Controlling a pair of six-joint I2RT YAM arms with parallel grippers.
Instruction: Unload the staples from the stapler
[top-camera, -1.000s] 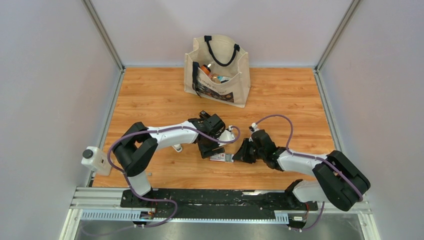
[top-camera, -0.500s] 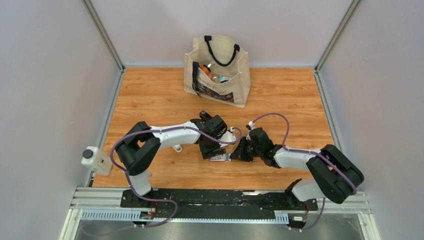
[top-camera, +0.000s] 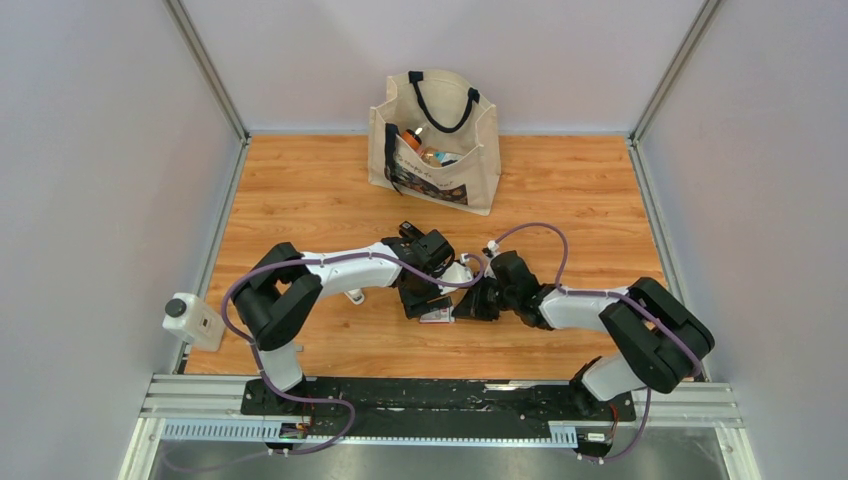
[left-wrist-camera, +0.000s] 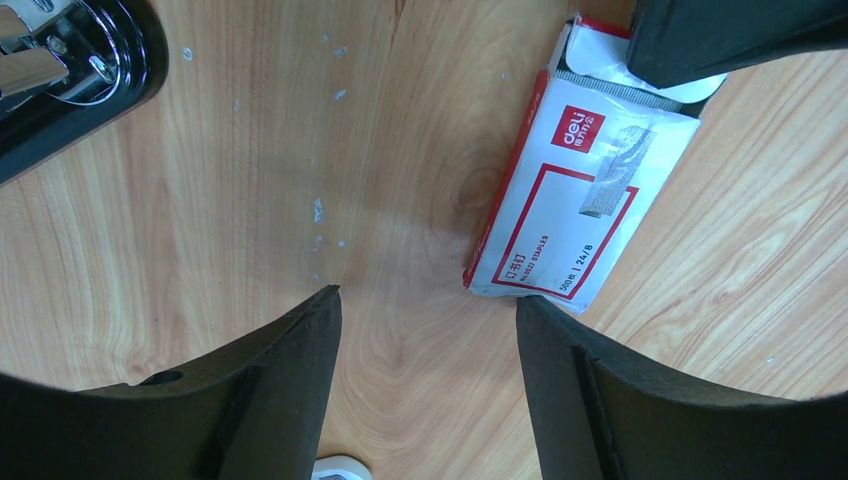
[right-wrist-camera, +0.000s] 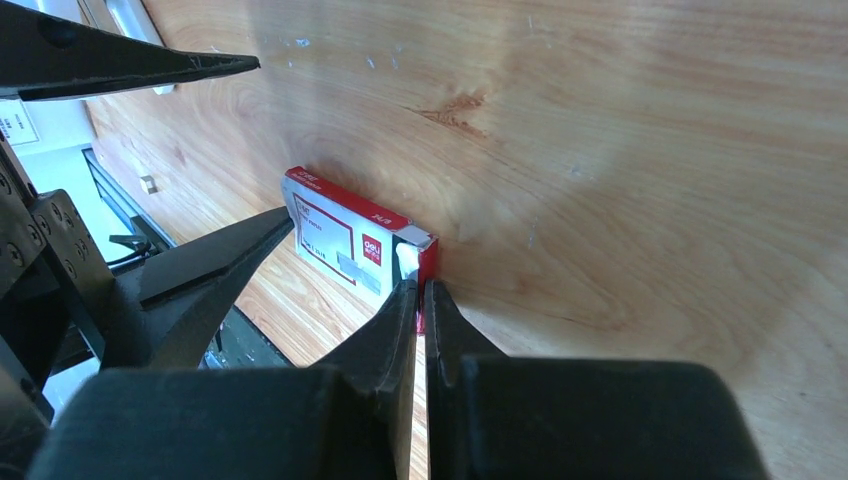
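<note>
The black stapler (left-wrist-camera: 70, 70) lies at the top left of the left wrist view, its metal inside showing; in the top view my left wrist hides it. Tiny grey staple bits (left-wrist-camera: 317, 210) lie scattered on the wood. My left gripper (left-wrist-camera: 428, 300) is open and empty, hovering over bare wood between the stapler and a red-and-white staple box (left-wrist-camera: 575, 200). My right gripper (right-wrist-camera: 420, 285) is shut, its tips against the box's open end (right-wrist-camera: 415, 250). I cannot tell whether the flap is pinched between them. In the top view both grippers (top-camera: 425, 305) (top-camera: 465, 310) meet at the box (top-camera: 436, 315).
A canvas tote bag (top-camera: 435, 140) full of items stands at the back. A white oblong bar (top-camera: 355, 295) lies under the left forearm. A white bottle with a black cap (top-camera: 190, 318) sits at the table's left edge.
My right gripper has moved left across the table until its tips reach the staple box's end. My left gripper has shifted only slightly.
</note>
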